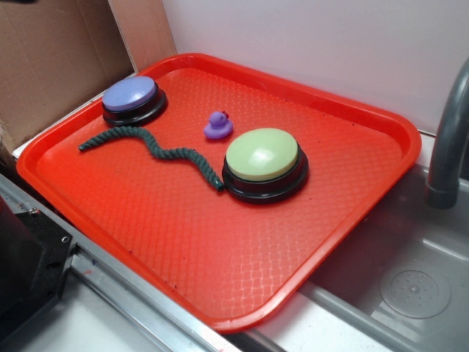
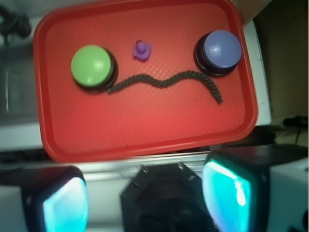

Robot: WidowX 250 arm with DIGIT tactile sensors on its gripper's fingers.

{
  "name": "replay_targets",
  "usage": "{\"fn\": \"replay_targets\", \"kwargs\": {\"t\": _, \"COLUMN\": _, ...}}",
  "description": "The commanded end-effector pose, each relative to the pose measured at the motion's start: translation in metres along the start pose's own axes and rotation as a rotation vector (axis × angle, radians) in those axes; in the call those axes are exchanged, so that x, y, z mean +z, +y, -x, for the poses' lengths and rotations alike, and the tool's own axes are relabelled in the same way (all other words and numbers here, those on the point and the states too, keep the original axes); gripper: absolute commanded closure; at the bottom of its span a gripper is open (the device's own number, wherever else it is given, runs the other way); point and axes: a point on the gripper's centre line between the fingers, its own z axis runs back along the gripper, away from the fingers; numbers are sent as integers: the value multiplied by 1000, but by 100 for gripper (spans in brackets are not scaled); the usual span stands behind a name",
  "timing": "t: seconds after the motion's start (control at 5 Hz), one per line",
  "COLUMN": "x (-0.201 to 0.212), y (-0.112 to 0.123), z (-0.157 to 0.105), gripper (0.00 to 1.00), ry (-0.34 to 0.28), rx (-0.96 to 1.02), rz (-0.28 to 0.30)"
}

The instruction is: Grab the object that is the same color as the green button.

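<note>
- Red plastic tray (image 1: pixel 220 293) with a textured floor is sitting on a metal counter, next to a steel sink (image 1: pixel 410 286), with a white wall behind and brown cardboard (image 1: pixel 51 59) leaning at the far left.
- Going left to right in the exterior view: a purple-blue dome button (image 1: pixel 130 97) on a black base is resting near the tray's back left corner.
- Just in front of it, the dark green twisted rope (image 1: pixel 157 150) is lying flat on the tray in a wavy line — its left end is lying near the purple-blue button, its right end is touching or nearly touching the base of the green button.
- A small purple rubber duck (image 1: pixel 218 125) is standing behind the rope's middle, between the two buttons.
- The large pale green button (image 1: pixel 262 155) on a black base is sitting right of centre.
- A grey faucet (image 1: pixel 447 139) is rising at the far right.
- In the wrist view, the gripper (image 2: pixel 149 198) is hovering off the tray's near edge, well apart from the rope — its two fingers (image 2: pixel 227 193) are spread wide, holding nothing.
</note>
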Motion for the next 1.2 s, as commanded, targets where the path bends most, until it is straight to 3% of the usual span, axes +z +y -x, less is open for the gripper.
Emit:
{"fn": "replay_targets", "kwargs": {"t": 0.0, "x": -54, "y": 22, "z": -41, "gripper": 0, "ry": -40, "rx": 335, "rz": -47}}
{"fn": "replay_targets", "kwargs": {"t": 0.2, "x": -81, "y": 31, "z": -58, "gripper": 0, "ry": -78, "rx": 497, "rz": -109}}
{"fn": "replay_targets", "kwargs": {"t": 0.6, "x": -148, "y": 52, "z": -81, "gripper": 0, "ry": -122, "rx": 783, "rz": -115}}
{"fn": "replay_targets", "kwargs": {"t": 1.0, "x": -193, "y": 64, "z": -86, "gripper": 0, "ry": -132, "rx": 881, "rz": -137}}
